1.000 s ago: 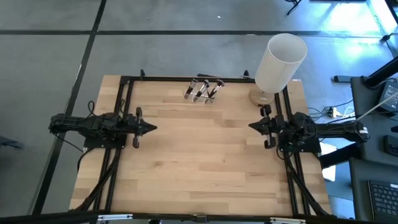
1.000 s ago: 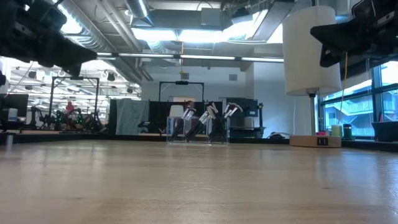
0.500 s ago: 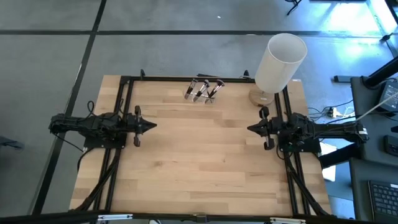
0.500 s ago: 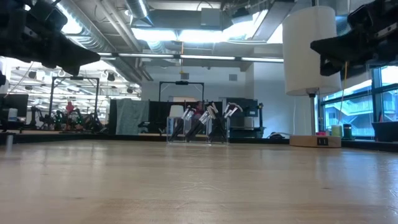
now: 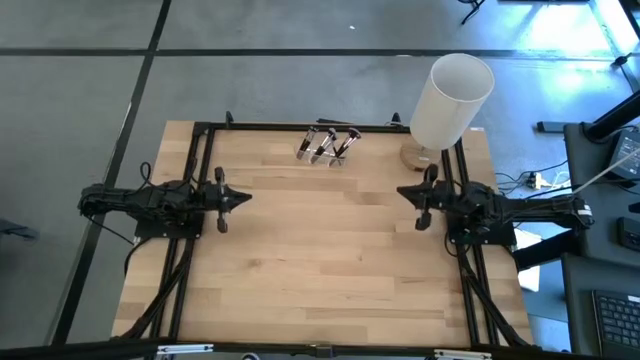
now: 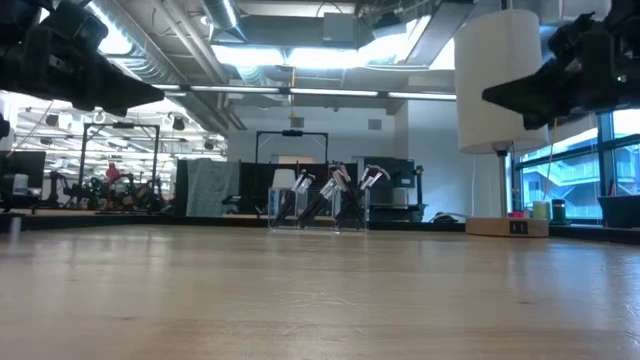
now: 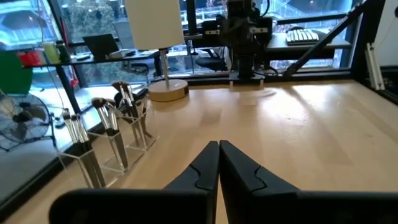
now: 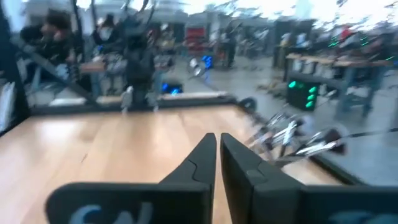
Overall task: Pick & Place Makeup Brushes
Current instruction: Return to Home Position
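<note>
Makeup brushes [image 5: 327,146]: all those in view stand in the clear organizer [image 7: 118,152] at the middle of the table's [image 5: 320,280] far edge; none seen lying on the wood.
Brush axis: upright, handles down, bristles up, tilted a little to the right in the low view.
Left gripper [image 5: 247,197]: at the left side, raised, pointing right; fingers pressed together, holding nothing. The brushes lie far and to its right.
Right gripper [image 5: 400,192]: at the right side, raised, pointing left; fingers pressed together, empty. The brushes lie far and to its left.
Nearer arm: neither clearly.
Lamp [image 5: 450,95]: far right corner, right of the organizer.
Judgement: placing looks finished; the left arm sits parked, the right is still moving.
</note>
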`<state>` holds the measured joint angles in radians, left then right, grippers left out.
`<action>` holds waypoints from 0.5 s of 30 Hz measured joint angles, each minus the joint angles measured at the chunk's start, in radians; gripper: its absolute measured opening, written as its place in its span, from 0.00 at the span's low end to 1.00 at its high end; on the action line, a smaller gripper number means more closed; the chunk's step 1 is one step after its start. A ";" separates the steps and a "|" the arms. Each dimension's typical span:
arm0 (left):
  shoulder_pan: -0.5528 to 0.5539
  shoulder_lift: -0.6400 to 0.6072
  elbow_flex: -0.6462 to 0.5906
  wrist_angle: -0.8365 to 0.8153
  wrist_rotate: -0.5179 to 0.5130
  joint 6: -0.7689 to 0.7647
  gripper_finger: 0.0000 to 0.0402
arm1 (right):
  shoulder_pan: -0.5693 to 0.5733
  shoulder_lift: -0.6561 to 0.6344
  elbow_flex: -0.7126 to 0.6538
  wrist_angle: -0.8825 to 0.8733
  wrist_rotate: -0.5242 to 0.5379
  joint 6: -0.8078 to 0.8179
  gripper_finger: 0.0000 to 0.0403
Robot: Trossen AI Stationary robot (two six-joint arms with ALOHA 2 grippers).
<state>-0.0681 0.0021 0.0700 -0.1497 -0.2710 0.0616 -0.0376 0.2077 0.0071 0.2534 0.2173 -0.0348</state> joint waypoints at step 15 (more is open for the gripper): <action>0.000 0.000 0.000 0.000 0.002 0.021 0.02 | 0.000 -0.001 0.000 -0.054 0.052 0.102 0.09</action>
<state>-0.0681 0.0021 0.0700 -0.1497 -0.2691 0.0822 -0.0376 0.2070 0.0071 0.1990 0.2691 0.0676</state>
